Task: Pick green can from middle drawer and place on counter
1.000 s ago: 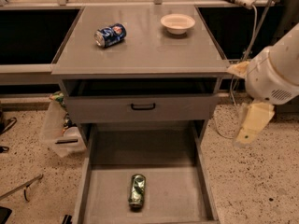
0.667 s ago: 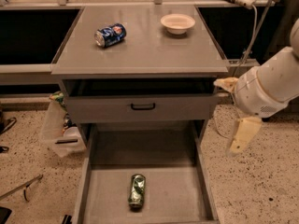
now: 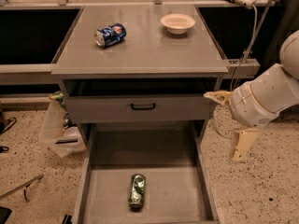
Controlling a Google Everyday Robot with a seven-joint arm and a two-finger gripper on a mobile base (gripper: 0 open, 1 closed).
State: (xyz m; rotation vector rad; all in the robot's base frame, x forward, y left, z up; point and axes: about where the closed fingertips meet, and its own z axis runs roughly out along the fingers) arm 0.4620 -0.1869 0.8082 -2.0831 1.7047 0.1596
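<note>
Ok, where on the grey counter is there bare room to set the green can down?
The front half of the flat grey counter is bare, between its front edge and the blue can and white bowl; the back is more crowded. The gripper hangs open off the cabinet's right side.

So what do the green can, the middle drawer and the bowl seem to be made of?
The green can: thin glossy metal, silver ends, looks dented. The middle drawer: probably grey painted sheet metal, with a matte, flat floor. The bowl: pale and smooth, ceramic or plastic, unclear. The gripper hangs open to the right of the cabinet.
</note>
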